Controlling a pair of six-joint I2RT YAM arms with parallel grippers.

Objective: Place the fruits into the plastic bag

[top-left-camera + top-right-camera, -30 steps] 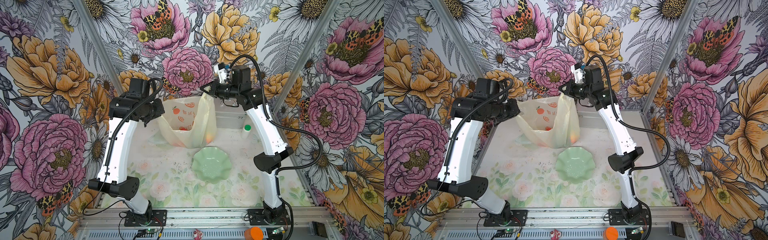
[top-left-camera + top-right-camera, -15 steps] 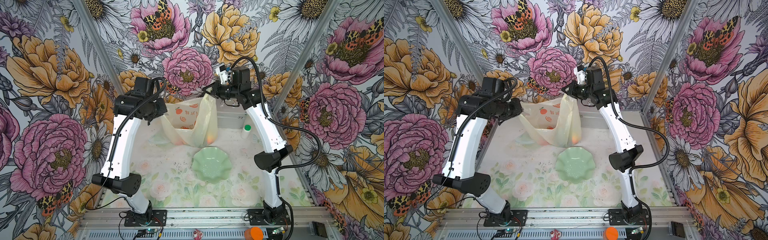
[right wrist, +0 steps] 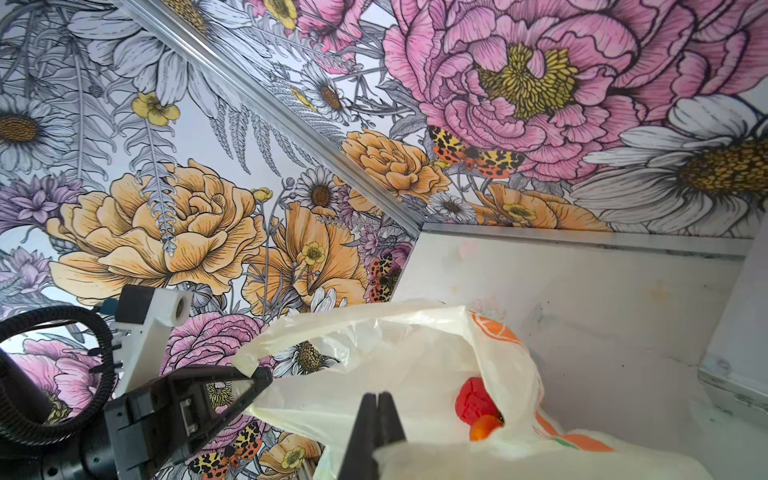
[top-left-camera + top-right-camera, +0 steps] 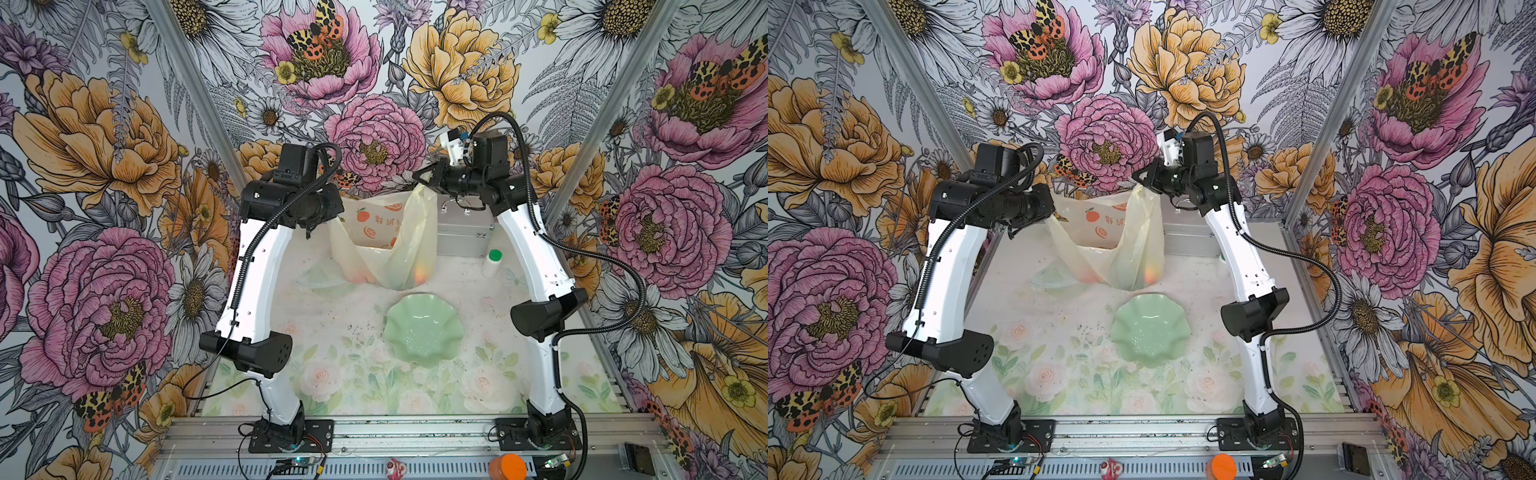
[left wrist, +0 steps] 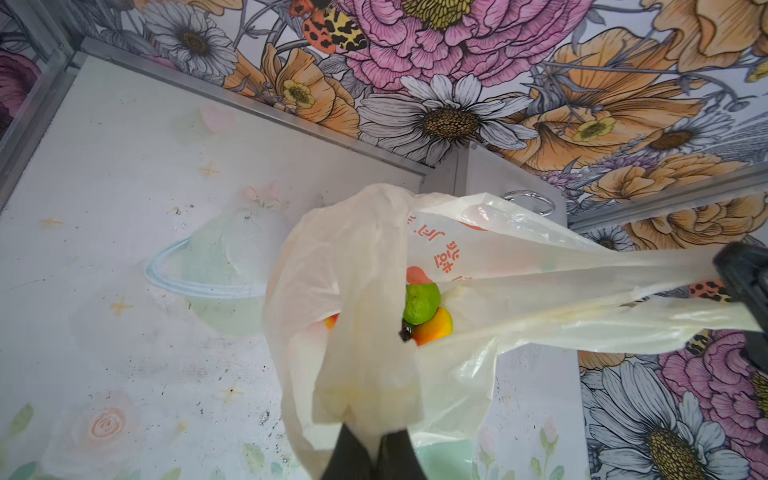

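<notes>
Here we are at the upper middle of both top views, where the plastic bag (image 4: 390, 249) hangs stretched between the two arms. The left tool (image 5: 376, 436) is pressed together on one loop handle, the cream film bunched right at its tips. The right tool (image 3: 377, 401) is also pressed together, and in a top view the other handle runs straight up into it. The fruits sit low inside the bag. From the left wrist we spot a green fruit (image 5: 422, 303) touching a yellow-orange mango (image 5: 434, 326), and from the right wrist a red strawberry (image 3: 473, 401) peeks past the film. No fruit shows in the pale green dish (image 4: 424, 332) at the centre of the table (image 4: 332, 353), so we judge the loading is about done and the job now is handling the bag. We cannot tell whether its bottom rests on the table or hangs just above it. To do this well, we want both handles level and moving together. The film is thin, and pulling the tools apart could tear it or slip a handle free. The silver case (image 4: 461, 232) stands just behind, so we avoid swinging that way. We also want the bag's weight settled on the table before either pinch lets go.
</notes>
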